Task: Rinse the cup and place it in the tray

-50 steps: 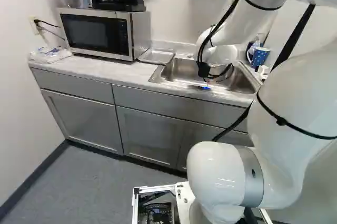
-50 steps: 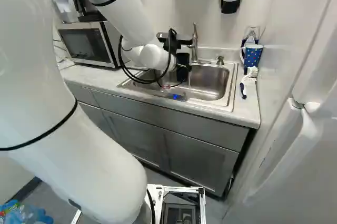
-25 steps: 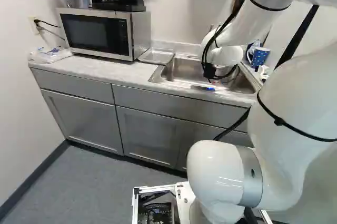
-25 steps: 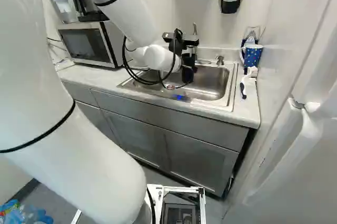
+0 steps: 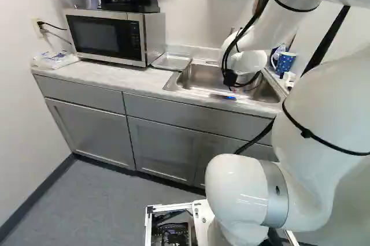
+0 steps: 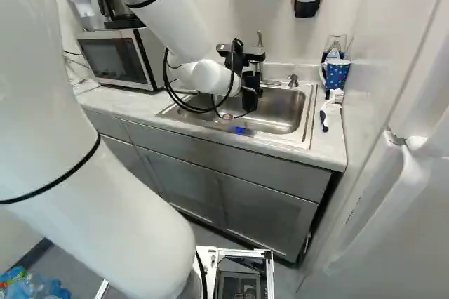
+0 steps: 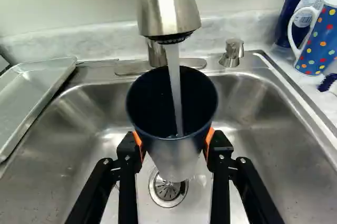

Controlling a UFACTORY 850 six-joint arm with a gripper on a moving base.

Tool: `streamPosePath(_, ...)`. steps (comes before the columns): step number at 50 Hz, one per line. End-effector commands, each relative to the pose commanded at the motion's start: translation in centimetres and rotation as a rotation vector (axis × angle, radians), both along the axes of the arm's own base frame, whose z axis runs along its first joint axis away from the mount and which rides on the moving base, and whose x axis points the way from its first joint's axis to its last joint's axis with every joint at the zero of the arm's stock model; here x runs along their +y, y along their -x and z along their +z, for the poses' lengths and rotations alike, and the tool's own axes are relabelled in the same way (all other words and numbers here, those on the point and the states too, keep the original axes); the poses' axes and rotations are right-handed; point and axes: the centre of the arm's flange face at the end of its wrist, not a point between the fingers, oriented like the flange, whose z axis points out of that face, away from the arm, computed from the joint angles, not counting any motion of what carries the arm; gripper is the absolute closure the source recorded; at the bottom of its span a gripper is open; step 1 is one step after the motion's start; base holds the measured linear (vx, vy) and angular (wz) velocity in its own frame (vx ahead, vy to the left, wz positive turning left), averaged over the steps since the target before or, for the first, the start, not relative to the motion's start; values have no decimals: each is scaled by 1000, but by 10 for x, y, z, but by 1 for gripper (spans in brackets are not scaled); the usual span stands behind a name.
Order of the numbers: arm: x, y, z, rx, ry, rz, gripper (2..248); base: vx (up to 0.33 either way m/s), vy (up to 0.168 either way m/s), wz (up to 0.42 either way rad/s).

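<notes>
Plainly, gripper [image 6: 250,92] closed on the cup [image 7: 174,158], orange pads [image 7: 138,140] a cup's width apart.

Bright, diffuse light falls throughout; white glare streaks the faucet [image 7: 166,3], at twelve o'clock from the cup [image 7: 171,156].

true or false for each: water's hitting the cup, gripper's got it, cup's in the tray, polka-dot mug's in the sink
1. Water runs from the brushed-metal faucet into the round, dark-lined cup. True.
2. The black gripper holds the cup from both sides. True.
3. The cup stands in the shallow metal tray. False: it is under the faucet.
4. The blue polka-dot mug is in the sink. False: that mug stands on the pale counter.
</notes>
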Motion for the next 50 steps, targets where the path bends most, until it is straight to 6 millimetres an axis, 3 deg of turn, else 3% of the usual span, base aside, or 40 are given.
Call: streamPosePath(50, 0, 0, 0, 0, 0, 0, 126, 0, 0, 0)
